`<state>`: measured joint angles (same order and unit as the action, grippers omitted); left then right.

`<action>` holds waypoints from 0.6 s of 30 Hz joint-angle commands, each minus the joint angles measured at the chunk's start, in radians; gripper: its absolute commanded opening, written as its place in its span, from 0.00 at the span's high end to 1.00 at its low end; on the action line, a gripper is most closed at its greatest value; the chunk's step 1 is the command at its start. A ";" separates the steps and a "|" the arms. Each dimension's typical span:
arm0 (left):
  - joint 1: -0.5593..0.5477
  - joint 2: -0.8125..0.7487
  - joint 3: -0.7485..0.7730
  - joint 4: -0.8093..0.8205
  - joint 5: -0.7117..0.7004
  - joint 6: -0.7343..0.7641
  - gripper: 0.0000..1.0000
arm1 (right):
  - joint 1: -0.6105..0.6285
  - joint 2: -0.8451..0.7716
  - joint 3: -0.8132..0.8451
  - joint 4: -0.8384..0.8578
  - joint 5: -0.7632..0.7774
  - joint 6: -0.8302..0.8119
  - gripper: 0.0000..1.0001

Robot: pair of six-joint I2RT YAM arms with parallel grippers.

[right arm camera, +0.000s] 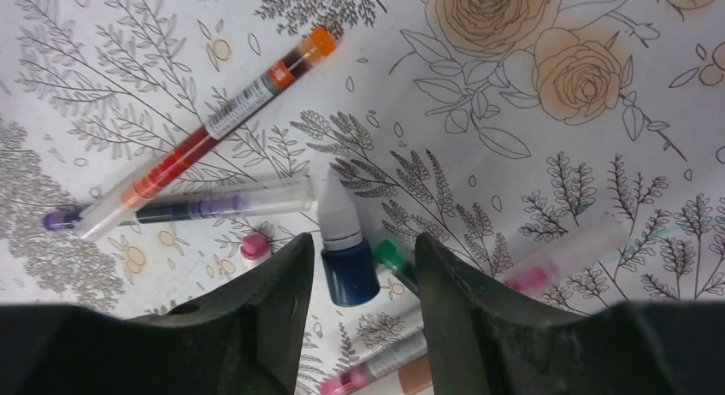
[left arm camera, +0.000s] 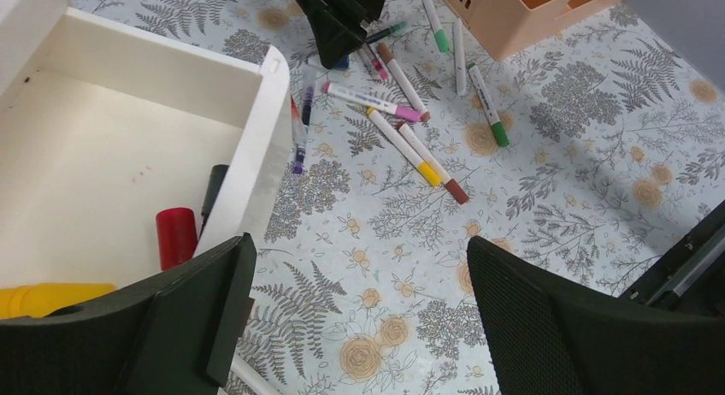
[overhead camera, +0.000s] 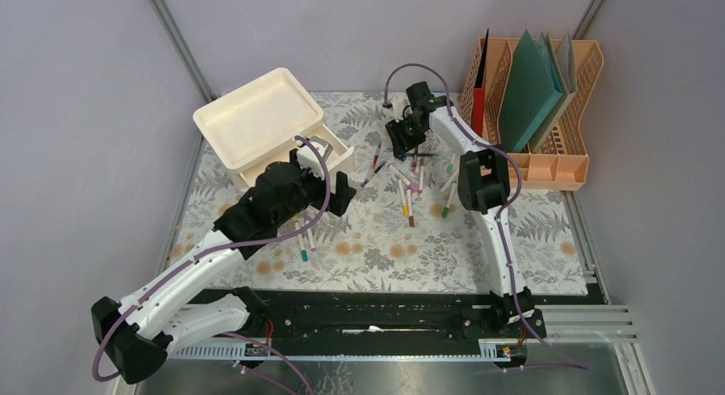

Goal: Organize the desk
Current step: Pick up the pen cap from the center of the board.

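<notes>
The overhead view takes in the whole worktop [overhead camera: 385, 250], its fern-print cloth filling the middle of the frame. A cream tray [overhead camera: 256, 113] at upper left overlaps an open box [overhead camera: 342, 153]. A peach file rack [overhead camera: 564, 168] holds green folders [overhead camera: 526, 91] at upper right, and loose markers [overhead camera: 409, 198] are strewn at centre.

Only the left wrist view looks into the box, where a red cylinder [left arm camera: 177, 237], a yellow item [left arm camera: 51, 299] and a black pen [left arm camera: 214, 183] lie at lower left. There the left end effector [left arm camera: 355, 271] is spread wide over bare cloth beside the box wall, gripping nothing.

Only the right wrist view shows the right end effector [right arm camera: 363, 245] half spread astride a small white-tipped blue bottle [right arm camera: 349, 267], with a gap on each side. An orange pen [right arm camera: 222, 117] and a purple pen [right arm camera: 214, 205] touch at upper left. A green cap [right arm camera: 391, 256] crowds the right finger, and more markers lie partly hidden under both fingers.
</notes>
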<state>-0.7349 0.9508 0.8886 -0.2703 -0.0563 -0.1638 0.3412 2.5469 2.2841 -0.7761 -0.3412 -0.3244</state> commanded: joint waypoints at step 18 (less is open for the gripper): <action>0.104 -0.018 -0.020 0.060 0.174 -0.043 0.01 | 0.081 -0.064 -0.107 0.022 0.108 -0.050 0.57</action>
<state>-0.6380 0.9489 0.8745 -0.2680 0.0837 -0.1947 0.3847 2.5172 2.2204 -0.7403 -0.3122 -0.3466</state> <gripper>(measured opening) 0.987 0.443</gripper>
